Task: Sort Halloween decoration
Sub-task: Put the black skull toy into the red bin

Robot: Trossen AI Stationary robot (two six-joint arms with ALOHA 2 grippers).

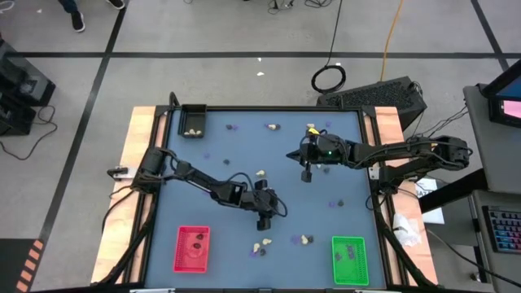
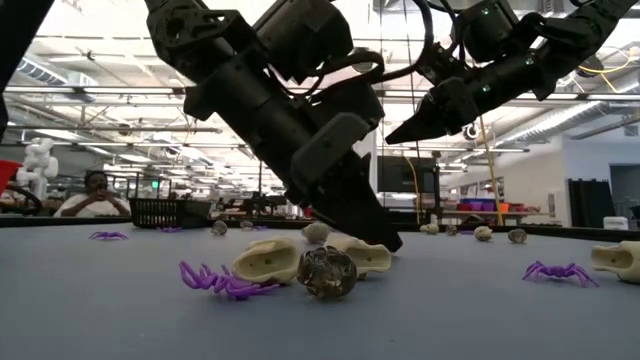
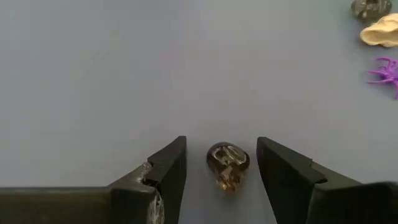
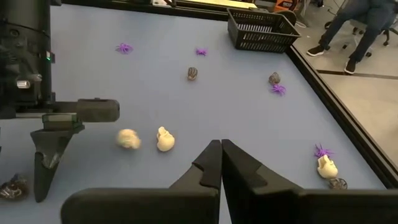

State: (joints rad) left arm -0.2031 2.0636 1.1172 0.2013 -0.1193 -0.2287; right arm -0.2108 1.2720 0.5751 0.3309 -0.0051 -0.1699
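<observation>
A dark, smoky lump [image 3: 228, 165] of the Halloween decoration rests on the blue table. My left gripper [image 3: 221, 140] is open and low over it, slanting down, one finger on each side with a gap showing on both. In the high view this gripper [image 1: 265, 223] is at the table's middle, toward the near edge. A cream lump [image 2: 268, 262], a dark lump [image 2: 327, 272] and a flat purple spider [image 2: 222, 281] lie just nearer the front edge. My right gripper [image 1: 307, 175] hangs shut above the table right of centre, holding nothing.
A black tray [image 1: 194, 120] stands at the far left corner, a red tray [image 1: 192, 248] at the near left and a green tray [image 1: 350, 260] at the near right. More cream, dark and purple trinkets lie scattered over the table. A person [image 2: 95, 195] sits beyond the far edge.
</observation>
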